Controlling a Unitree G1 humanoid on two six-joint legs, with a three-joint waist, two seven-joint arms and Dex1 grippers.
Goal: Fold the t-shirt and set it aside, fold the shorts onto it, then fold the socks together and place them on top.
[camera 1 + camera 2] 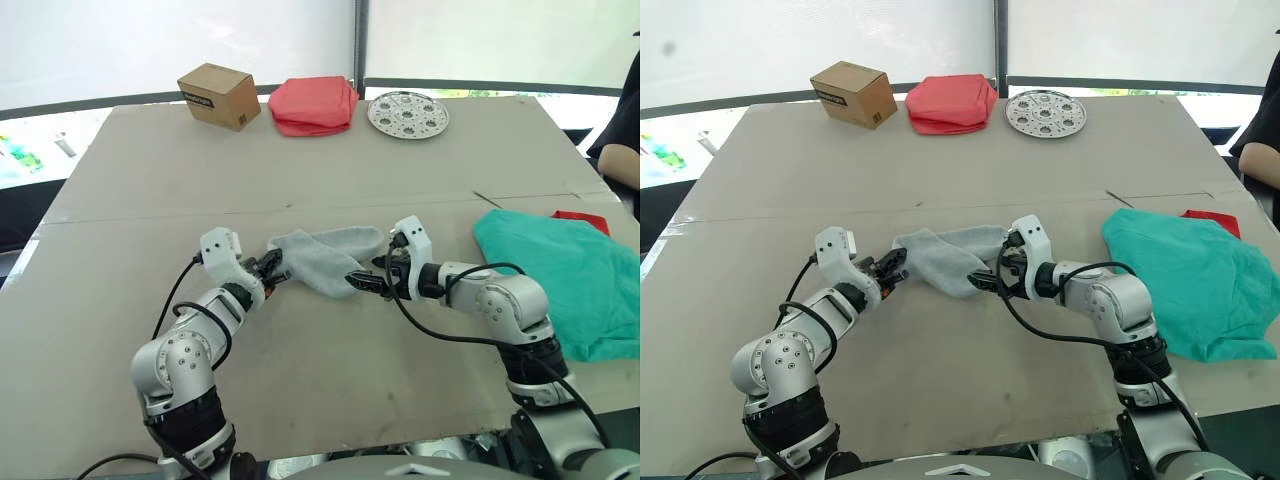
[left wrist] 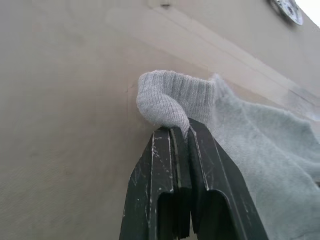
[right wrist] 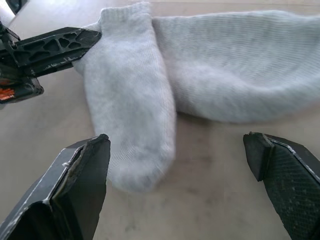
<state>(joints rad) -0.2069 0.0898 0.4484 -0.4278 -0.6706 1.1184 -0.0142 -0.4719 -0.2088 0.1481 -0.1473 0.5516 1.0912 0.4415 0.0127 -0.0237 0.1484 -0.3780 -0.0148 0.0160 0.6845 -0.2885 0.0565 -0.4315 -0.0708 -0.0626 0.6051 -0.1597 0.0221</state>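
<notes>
Left gripper [image 2: 186, 131] clenched on light grey knit socks [image 1: 325, 256]; right gripper [image 3: 180, 165] released beside them. Teal shorts [image 1: 560, 280] nearby; cardboard box [image 1: 214, 96], round metal tray [image 1: 407, 114] well beyond.

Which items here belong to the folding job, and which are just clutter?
Job:
socks, pinched by the left tool; right tool open
shorts
t-shirt, under the shorts

Clutter:
cardboard box
salmon-pink folded cloth
round metal plate

clothes on the tan tabletop

light grey knit socks [image 1: 325, 256] lie overlapping near the middle; rumpled teal-green fabric shorts [image 1: 565, 280] spread at the right edge, covering a bright red t-shirt [image 1: 582, 219] whose corner shows.
</notes>
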